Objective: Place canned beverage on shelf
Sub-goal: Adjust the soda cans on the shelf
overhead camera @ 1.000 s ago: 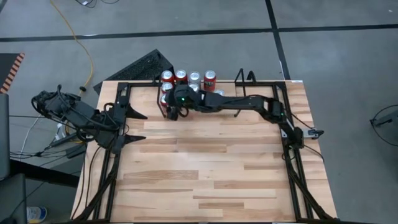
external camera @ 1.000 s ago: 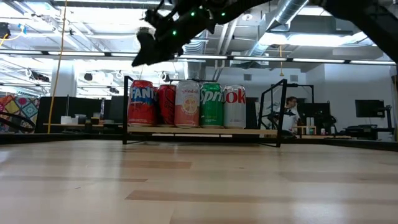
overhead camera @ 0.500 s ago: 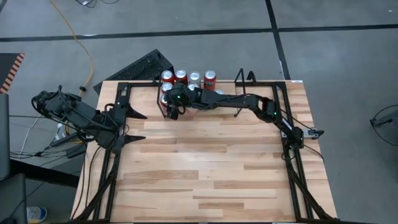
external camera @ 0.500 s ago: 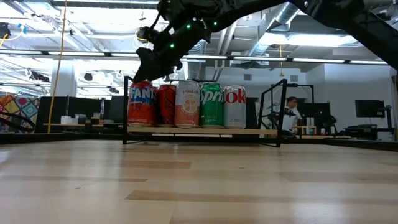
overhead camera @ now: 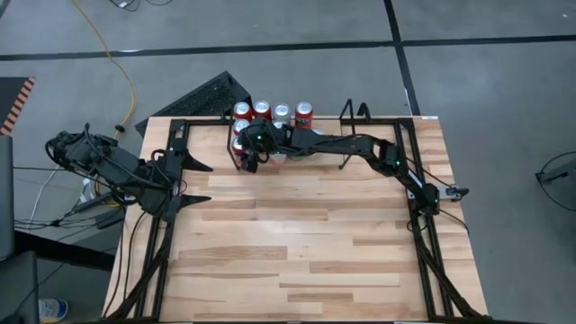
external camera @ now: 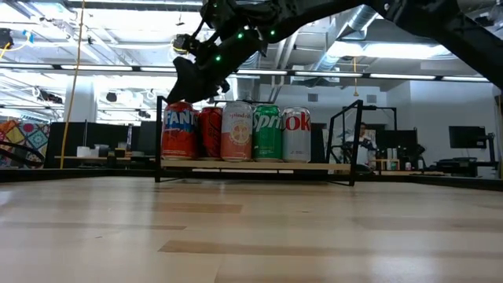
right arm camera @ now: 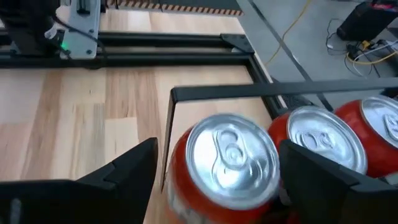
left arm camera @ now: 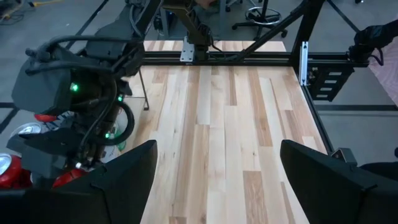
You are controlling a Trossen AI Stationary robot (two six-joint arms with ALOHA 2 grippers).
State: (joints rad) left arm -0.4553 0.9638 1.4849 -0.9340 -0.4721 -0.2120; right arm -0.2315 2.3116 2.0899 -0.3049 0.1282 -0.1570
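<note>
The right gripper point(overhead camera: 245, 155) hangs over the left end of the shelf point(external camera: 255, 166), at the table's far edge, its fingers point(right arm camera: 118, 171) spread wide on either side of the orange Fanta can point(right arm camera: 225, 163) directly beneath it; the fingers stand apart and grip nothing. In the low view the gripper sits just above that can's top, at the left end of a front row: Fanta point(external camera: 178, 130), a red can point(external camera: 209, 132), a pale orange can point(external camera: 237, 131), a green Sprite point(external camera: 266, 132) and a silver Coke point(external camera: 296, 134), all upright and touching side by side on the shelf. From above, a second row of cans point(overhead camera: 269, 112) stands behind them. The left gripper point(overhead camera: 193, 183) waits at the table's left edge, well apart from the shelf, jaws open and empty.
</note>
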